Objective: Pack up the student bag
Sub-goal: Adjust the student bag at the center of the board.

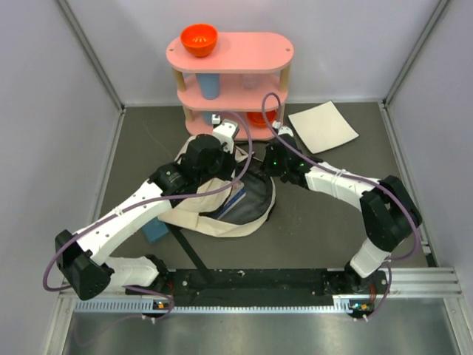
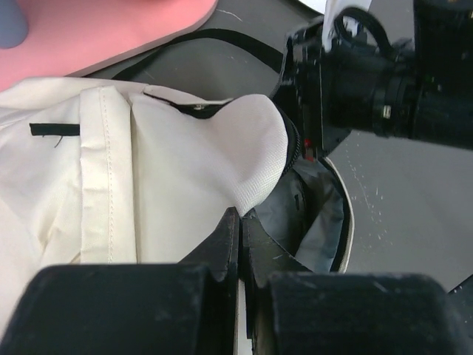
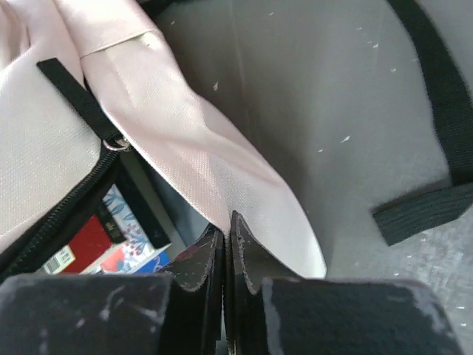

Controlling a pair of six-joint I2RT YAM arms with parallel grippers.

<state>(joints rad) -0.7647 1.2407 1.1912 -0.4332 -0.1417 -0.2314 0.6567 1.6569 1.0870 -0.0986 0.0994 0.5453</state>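
The cream student bag (image 1: 214,203) lies open in the middle of the table, its dark lining showing. My left gripper (image 1: 222,140) is shut on the bag's cream upper edge (image 2: 222,170), its jaws pinched on the fabric at the opening (image 2: 240,218). My right gripper (image 1: 275,159) is shut on the bag's opposite edge (image 3: 185,148); its jaws (image 3: 225,222) pinch the fabric beside the zipper (image 3: 66,214). Books with red and blue covers (image 3: 111,237) lie inside the bag. The right arm's wrist (image 2: 369,81) shows in the left wrist view.
A pink three-tier shelf (image 1: 230,78) stands at the back with an orange bowl (image 1: 199,39) on top and a blue cup (image 1: 209,85) on the middle tier. A flat white square sheet (image 1: 323,126) lies to its right. A blue block (image 1: 156,231) sits by the bag. Black straps (image 3: 436,111) trail on the table.
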